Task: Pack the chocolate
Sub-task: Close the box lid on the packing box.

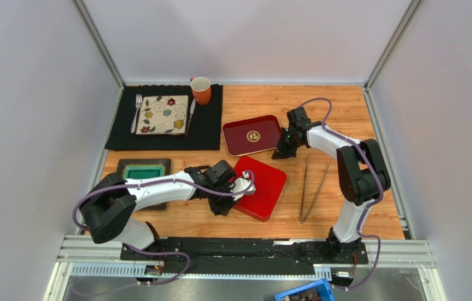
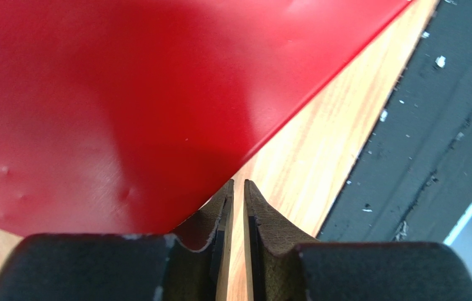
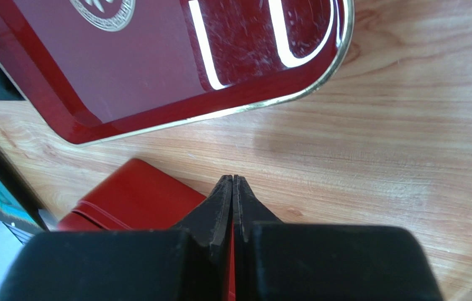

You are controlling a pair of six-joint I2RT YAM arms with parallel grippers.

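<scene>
Top external view: a wood-grain table (image 1: 345, 113) sits in a booth of plain pale walls (image 1: 251, 37) with metal posts in the far corners. One closed red box (image 1: 269, 183) lies near the middle of the table, turned at an angle. Just beyond the box lies one dark red tray (image 1: 235, 143) with a gold emblem. Farther back and left of the box, one black mat (image 1: 207, 128) carries one flowered square plate (image 1: 163, 115), one fork (image 1: 137, 113), one knife (image 1: 191, 114) and one orange mug (image 1: 201, 91). Left of the box sits one teal dish (image 1: 144, 170) in a dark frame, and right of the box lies one pair of tongs (image 1: 304, 188), its legs spread. Two arms are in view. The left gripper (image 1: 243, 186) is at the box's left edge; its wrist view shows the fingers a narrow slit apart with only wood between them and the box's corner just ahead. The right gripper (image 1: 280, 152) is beyond the box, by the tray's right end; its wrist view shows the fingers (image 3: 219, 207) pressed together and empty. With the box's lid down, I cannot tell where the chocolate is.
</scene>
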